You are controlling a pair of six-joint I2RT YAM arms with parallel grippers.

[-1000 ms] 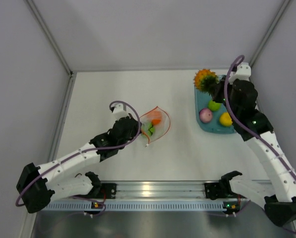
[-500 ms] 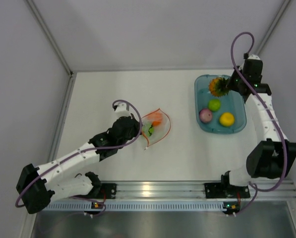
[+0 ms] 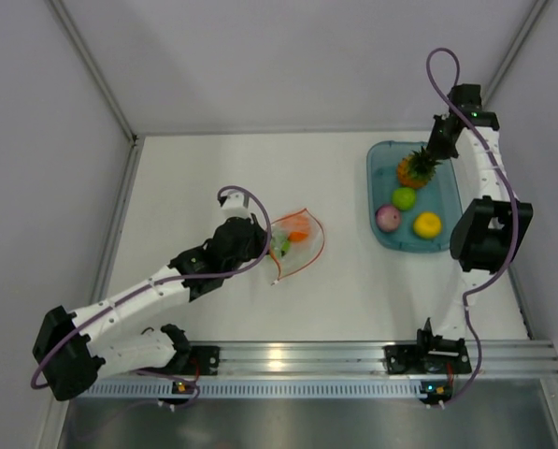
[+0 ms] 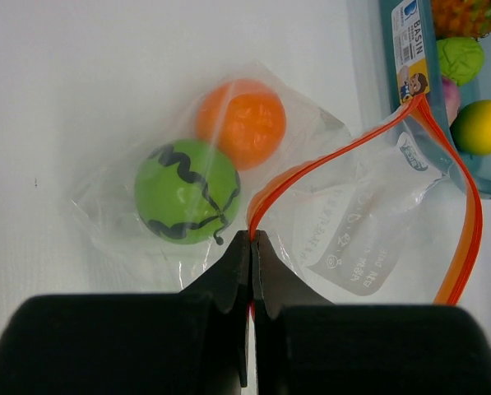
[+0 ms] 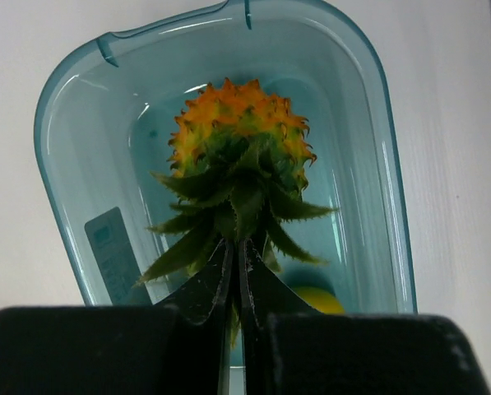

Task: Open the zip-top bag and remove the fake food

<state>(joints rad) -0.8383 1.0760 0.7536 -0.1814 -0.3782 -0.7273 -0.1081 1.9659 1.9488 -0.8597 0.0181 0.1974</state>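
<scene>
The clear zip-top bag [image 3: 295, 241] lies open mid-table, its orange-red zip strip [image 4: 344, 148] spread in a loop. My left gripper [image 4: 252, 236] is shut on the middle of the strip's left side. Inside the bag are a dark green ball with black squiggles [image 4: 187, 191] and an orange ball [image 4: 241, 122]. My right gripper [image 5: 234, 243] is shut on the green crown of the orange pineapple [image 5: 237, 132] and holds it down in the blue tub [image 3: 447, 229]. The tub holds a pink ball [image 3: 388, 218], a light green piece [image 3: 405, 197] and a yellow piece [image 3: 427, 224].
The blue tub [image 5: 68, 173] stands at the back right near the right wall [image 3: 540, 84]. A metal rail [image 3: 297, 360] runs along the near table edge. White table [image 3: 222, 168] surrounds the bag.
My right arm swung back and right, carrying the pineapple from the tub's far left corner down into its far part. My left gripper and the bag barely moved.
</scene>
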